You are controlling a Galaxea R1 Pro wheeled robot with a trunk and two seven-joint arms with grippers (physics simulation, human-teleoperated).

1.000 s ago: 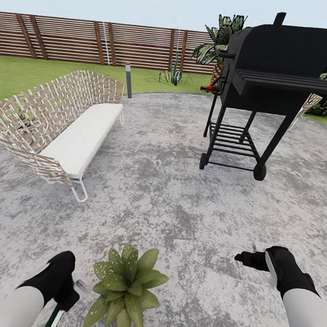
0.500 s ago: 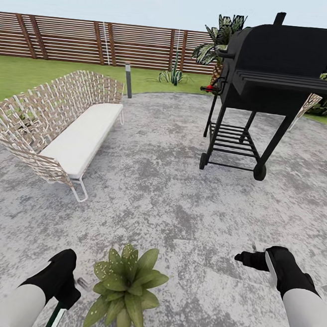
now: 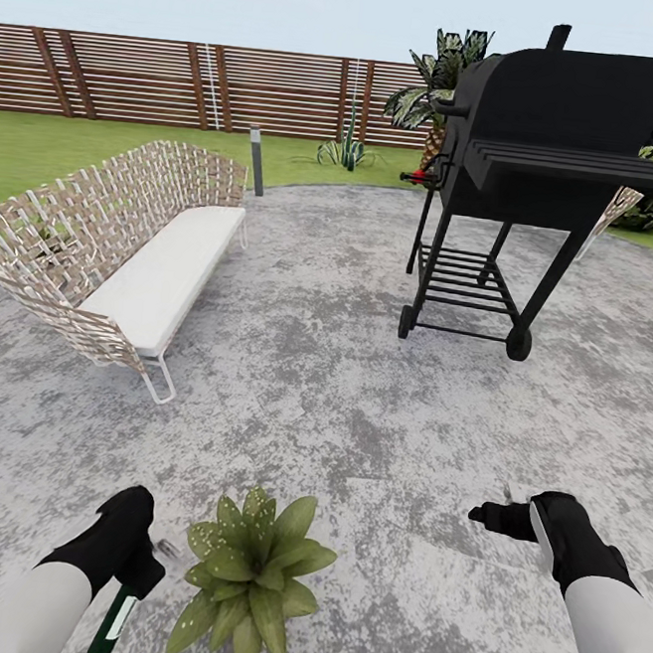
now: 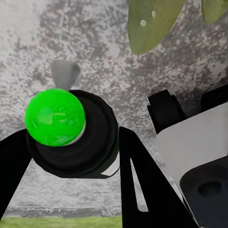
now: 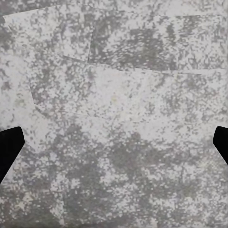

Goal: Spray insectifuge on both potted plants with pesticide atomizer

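The robot stands on the grey patio (image 3: 341,388) in the garden. Its left gripper (image 3: 133,573) holds the pesticide atomizer (image 3: 111,625). In the head view the dark green bottle with its white label hangs down under the black wrist, low at the robot's left side. In the left wrist view the two black fingers (image 4: 142,185) sit on each side of the bottle and squeeze it. A bright green ball sits on the bottle's top there.

One potted plant (image 3: 248,574) is just beside the bottle, to its right. It has wide pointed green leaves with small pale dots. Its pot is hidden under the leaves. A leaf of it also shows in the left wrist view.

The right gripper (image 3: 493,517) hangs over bare paving, well apart from the plant. In the right wrist view its black finger tips sit far apart at the two edges, with nothing between them, so it is let go and holds nothing.

So the first part looks done: the bottle is picked up and brought close to a plant. The spraying is left. The pale dots on the leaves could be spray or just the leaf's look; the pictures do not tell. The robot must cover this plant fully and then do the other plant too.

Farther off stand a woven bench (image 3: 124,247) with a white seat, a black grill (image 3: 543,148), and the brown fence (image 3: 190,84) behind the lawn.
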